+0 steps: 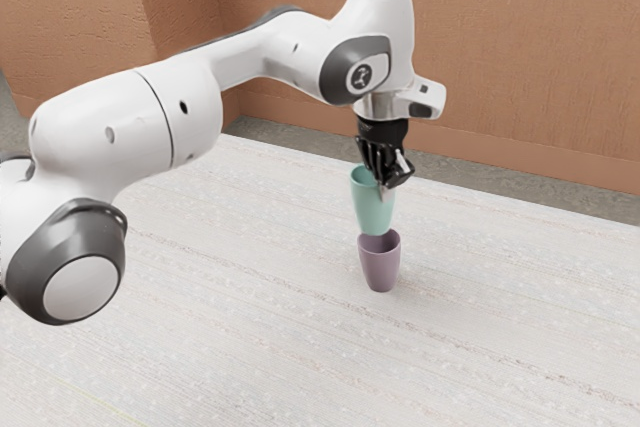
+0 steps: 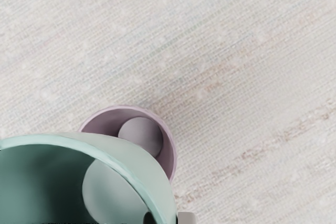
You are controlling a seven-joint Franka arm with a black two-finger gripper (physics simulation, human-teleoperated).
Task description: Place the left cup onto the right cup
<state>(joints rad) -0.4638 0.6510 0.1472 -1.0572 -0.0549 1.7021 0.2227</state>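
Clamped on the teal cup's rim, the hand is holding it upright over the purple cup standing on the surface. Its base is hanging just at the purple mouth, seemingly slightly off-centre.

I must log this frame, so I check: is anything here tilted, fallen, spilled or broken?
Nothing stands out. The gripper holds the teal cup by its rim, about upright, its base at the mouth of the purple cup, which stands upright on the table. No spill or damage shows.
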